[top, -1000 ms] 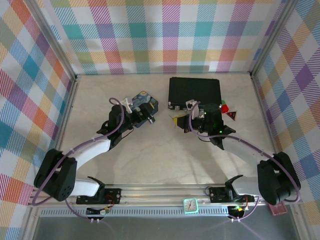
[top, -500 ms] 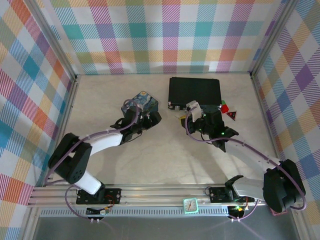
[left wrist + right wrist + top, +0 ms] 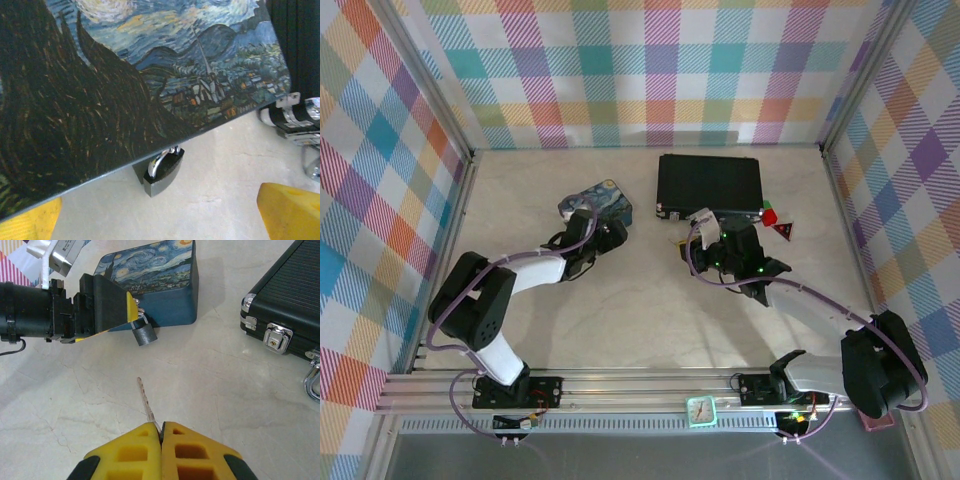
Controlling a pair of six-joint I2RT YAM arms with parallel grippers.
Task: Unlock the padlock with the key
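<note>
**Inspector:** Surfaces, largest first.

**Assistant:** Table [image 3: 650, 310]: pale stone-look top, matte, with faint veins. Case [image 3: 709, 183], upper centre of the overhead view: black, rectangular, ribbed lid, chrome latch [image 3: 274, 337]. Tin [image 3: 597, 201], left of the case: a box with rounded corners and a glossy painted blue night sky.

**Inspector:** The padlock?

**Assistant:** Padlock [image 3: 162, 172]: small, with a dark grey rounded body and a bright curved shackle. It lies on the table against the tin's lower edge, at lower centre of the left wrist view.

**Inspector:** The key?

**Assistant:** Key [image 3: 146, 400]: a thin, pale metal blade at centre of the right wrist view. It points up the frame toward the padlock and is apart from it.

**Inspector:** Arm poses and jaws.

**Assistant:** Left arm [image 3: 520, 280] lies low and bent, with the left gripper [image 3: 605, 237] at the tin's near side. Its yellow fingers [image 3: 287, 210] stand wide apart at the bottom corners of the wrist view. The padlock sits between them, and I see nothing clamped.

Right arm [image 3: 820, 300] reaches from lower right toward centre. The right gripper [image 3: 161, 432] has its yellow, hollow-celled fingers pressed together on the key's head, and the blade sticks out.
</note>
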